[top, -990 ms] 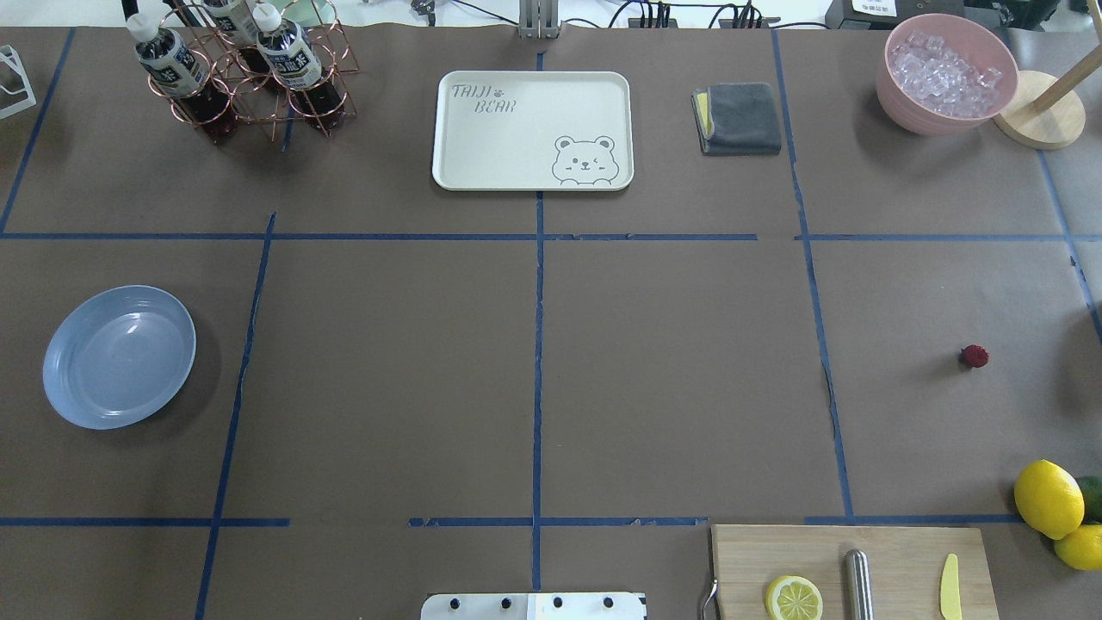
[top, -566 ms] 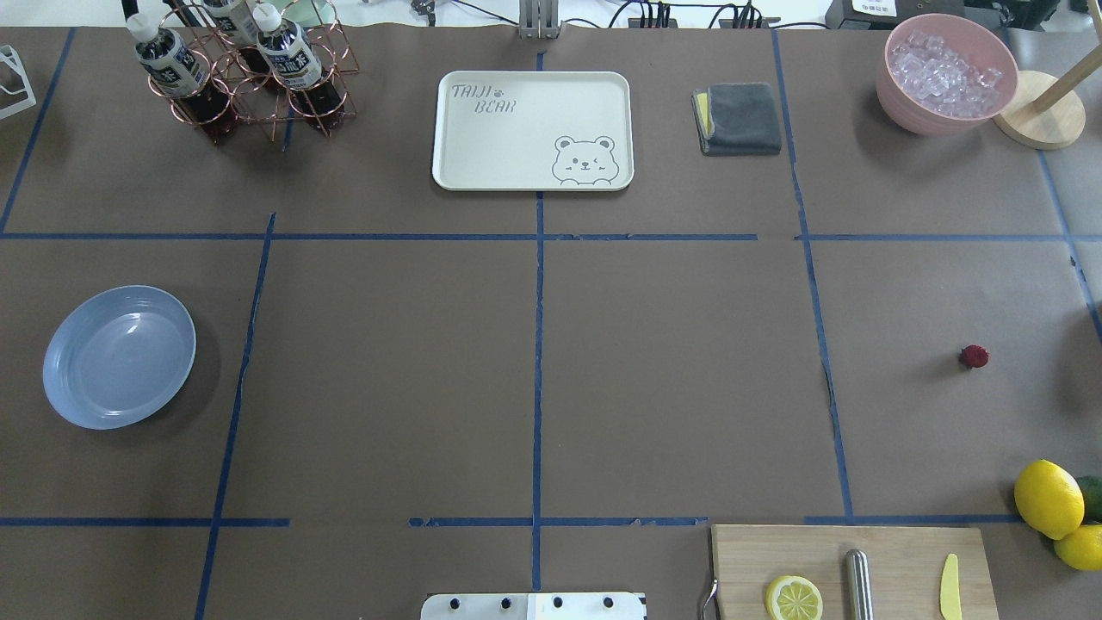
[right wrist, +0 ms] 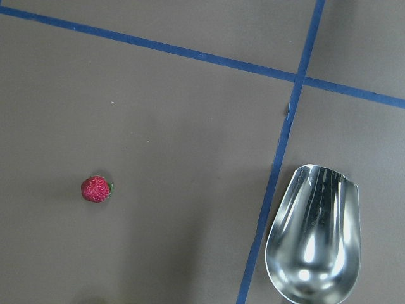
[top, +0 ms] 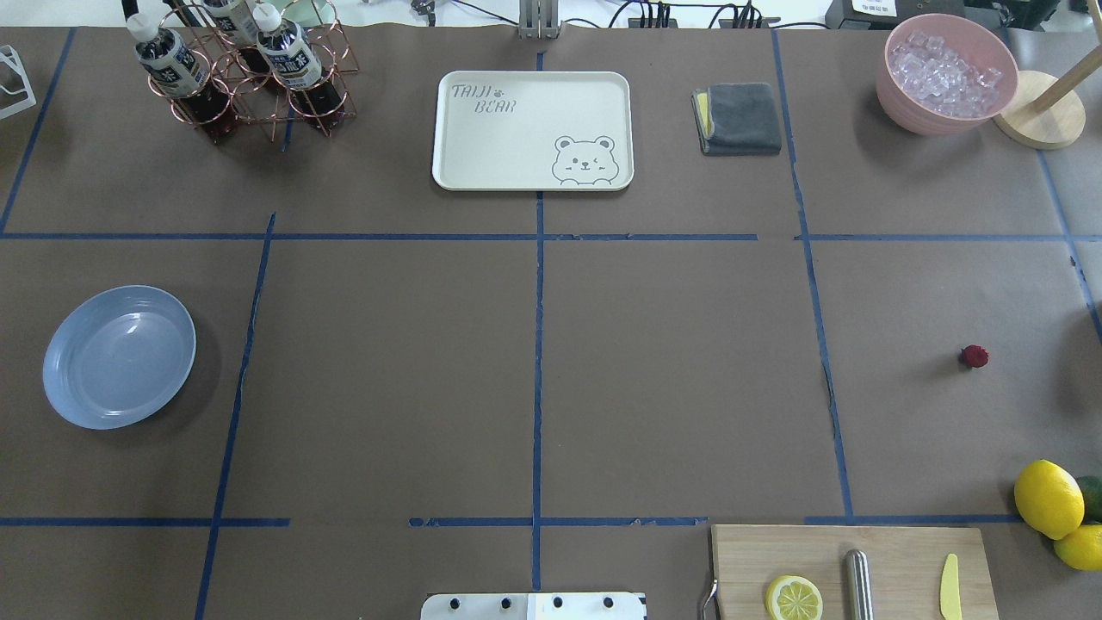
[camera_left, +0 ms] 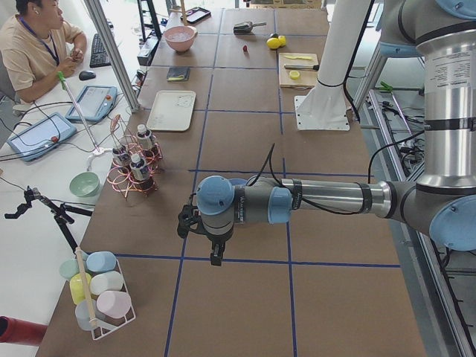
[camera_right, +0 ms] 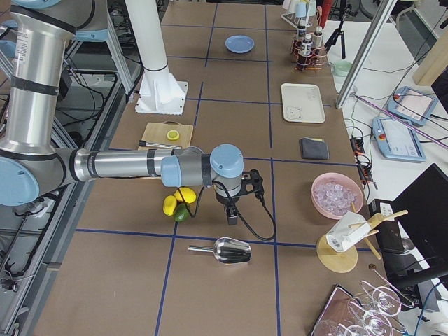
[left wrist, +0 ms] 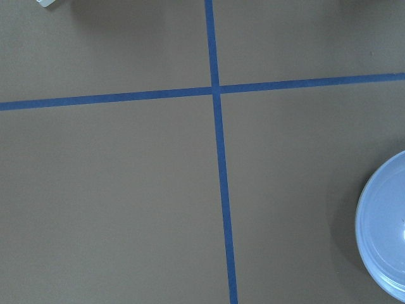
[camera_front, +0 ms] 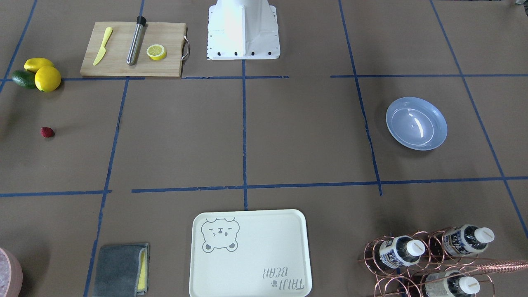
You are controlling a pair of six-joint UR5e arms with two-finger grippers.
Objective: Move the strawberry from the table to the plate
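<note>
The small dark-red strawberry (top: 975,356) lies on the brown table (top: 671,379) at the far right, also seen in the front view (camera_front: 47,132) and the right wrist view (right wrist: 96,189). The light-blue plate (top: 119,356) sits far off on the left side (camera_front: 416,123), and its edge shows in the left wrist view (left wrist: 386,234). My left gripper (camera_left: 216,256) hangs over the table's left end, beyond the plate. My right gripper (camera_right: 232,218) hangs over the right end, near the strawberry. Both show only in the side views, so I cannot tell if they are open or shut.
A cutting board (top: 852,568) with a lemon half, a metal rod and a yellow knife lies near the robot's base. Lemons (top: 1049,498) lie beside it. A metal scoop (right wrist: 313,240) lies right of the strawberry. The bear tray (top: 532,129), cloth (top: 739,118), pink bowl (top: 945,73) and bottle rack (top: 245,73) line the far edge.
</note>
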